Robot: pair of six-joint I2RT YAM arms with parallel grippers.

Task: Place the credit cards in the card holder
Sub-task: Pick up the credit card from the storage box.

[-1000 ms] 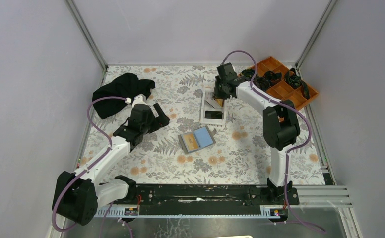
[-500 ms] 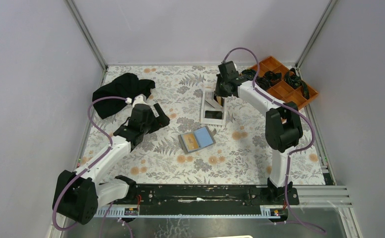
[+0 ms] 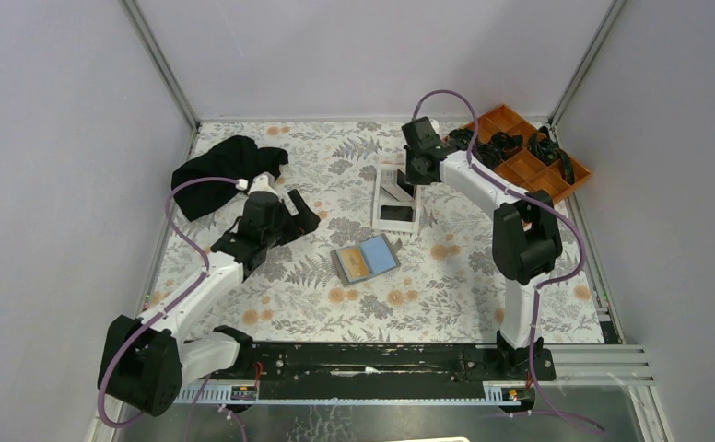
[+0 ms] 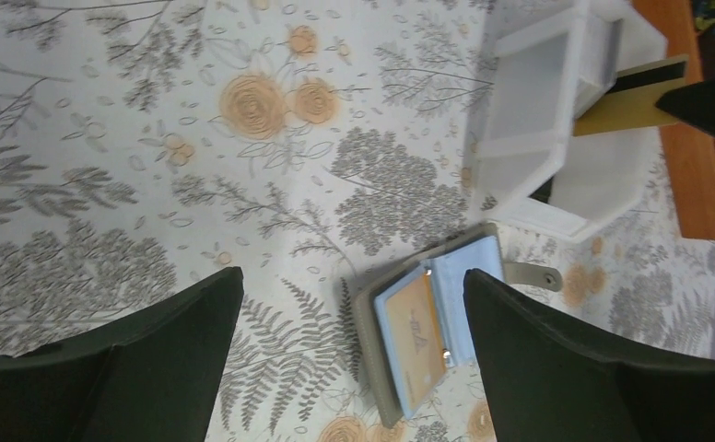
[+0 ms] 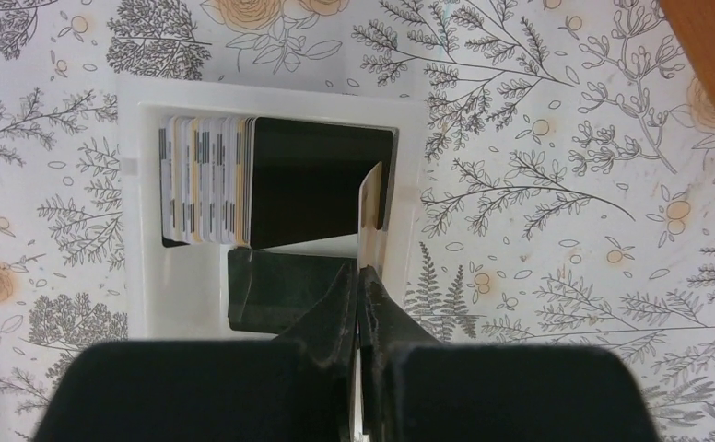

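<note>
Two arms out, one of them gripping.
Left gripper (image 3: 298,213) hung wide open toward one o'clock; right gripper (image 3: 416,175) reached toward eleven o'clock, fingers pinched on a credit card (image 5: 369,198).

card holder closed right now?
No, the card holder lies open, pale blue inside facing up, with an orange-gold card in it.

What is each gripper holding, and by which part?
The right gripper pinches an orange-gold card by one edge, at the white tray. The left gripper is open, holding nothing.
</note>
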